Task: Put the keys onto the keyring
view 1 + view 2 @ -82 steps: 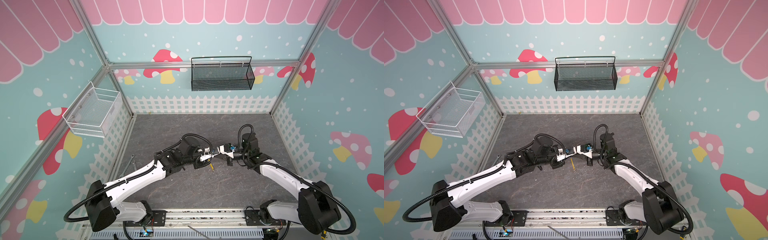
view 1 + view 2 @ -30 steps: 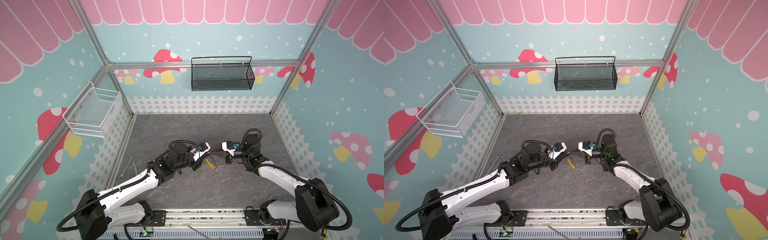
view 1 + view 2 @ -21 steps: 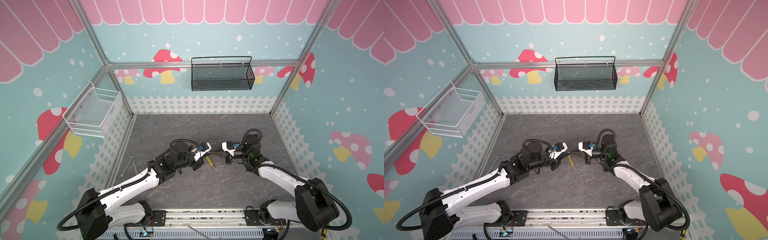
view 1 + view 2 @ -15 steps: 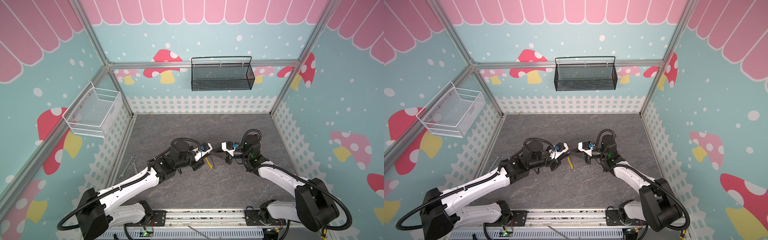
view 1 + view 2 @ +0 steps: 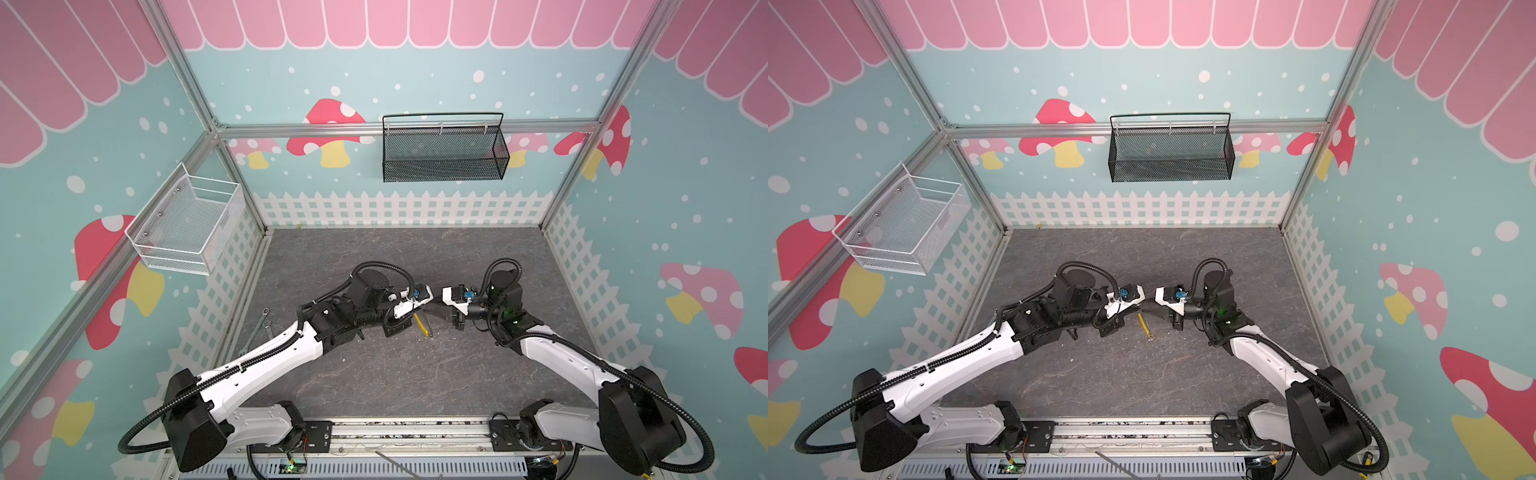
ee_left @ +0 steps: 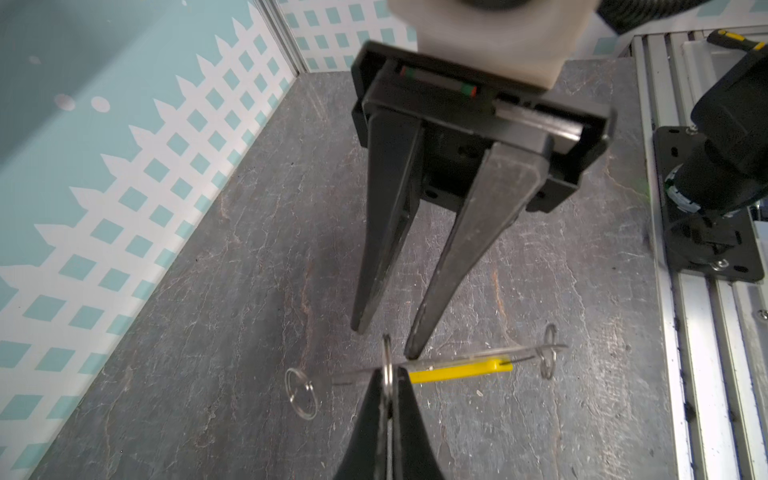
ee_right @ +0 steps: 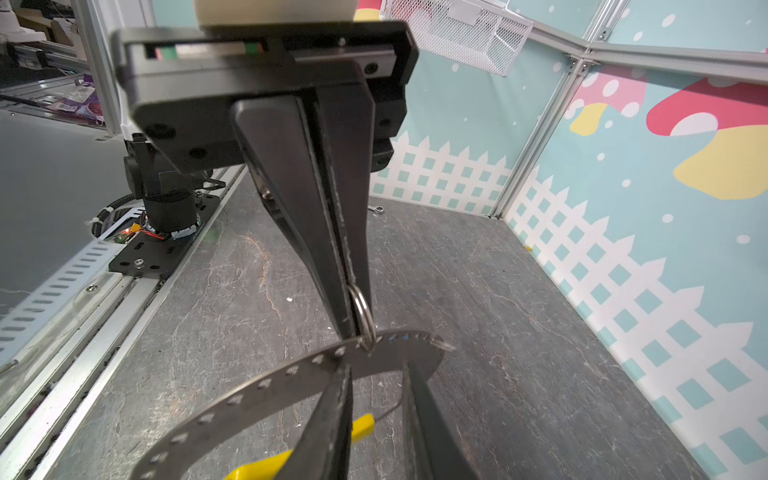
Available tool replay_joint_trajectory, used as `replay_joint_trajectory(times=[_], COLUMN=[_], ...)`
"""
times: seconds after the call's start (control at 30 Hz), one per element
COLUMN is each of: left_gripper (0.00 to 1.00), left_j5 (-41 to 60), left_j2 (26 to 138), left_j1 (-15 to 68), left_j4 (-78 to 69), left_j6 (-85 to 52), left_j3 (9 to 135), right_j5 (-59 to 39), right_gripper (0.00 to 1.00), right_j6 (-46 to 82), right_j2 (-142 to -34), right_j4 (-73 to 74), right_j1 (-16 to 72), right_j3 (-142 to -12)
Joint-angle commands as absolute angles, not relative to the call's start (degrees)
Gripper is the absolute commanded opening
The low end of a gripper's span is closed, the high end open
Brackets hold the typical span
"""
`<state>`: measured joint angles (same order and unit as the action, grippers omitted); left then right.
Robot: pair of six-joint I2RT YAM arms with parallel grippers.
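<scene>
The left gripper is squeezed shut on the ring, with both fingers pressed on its thin silver wire. The ring stands on its edge, up off the floor. The right gripper points at the ring from the other side. Its two fingers are apart, and their tips are just beside the ring. I cannot tell if they touch it. The strap is joined to the ring. It is a grey-brown band with a row of little dots, and it bends away from the ring in a big curve. A yellow part of the strap is near the ring. Another small ring shows near the ring on one side. A third ring shows on the other side, by the strap's end. A long wrench lies on the floor, well apart from the ring, on the left arm's side. A black basket and a white basket hang on the walls, far from the ring and higher up.
</scene>
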<state>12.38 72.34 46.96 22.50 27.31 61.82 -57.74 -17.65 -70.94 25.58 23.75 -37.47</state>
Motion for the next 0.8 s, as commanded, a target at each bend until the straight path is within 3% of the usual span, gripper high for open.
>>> replay_joint_trajectory(times=[0.0, 0.43, 0.77], left_gripper=[0.00, 0.00, 0.00], left_j5=[12.9, 13.6, 13.5], left_j2=[73.1, 74.9, 75.7], left_j1=[47.2, 47.4, 48.1], left_j4=[27.0, 28.9, 29.4], left_j6=[29.7, 29.7, 30.4], left_j3=[64.2, 67.0, 68.0], right_j5=[-56.8, -59.1, -59.0], right_gripper=[0.25, 0.26, 0.20], right_j6=[-20.1, -21.4, -21.6], right_j2=[-68.7, -70.0, -70.7], right_j4=[24.4, 22.5, 22.1], right_j1=[24.1, 25.1, 25.3], right_j3=[-38.1, -38.6, -38.9])
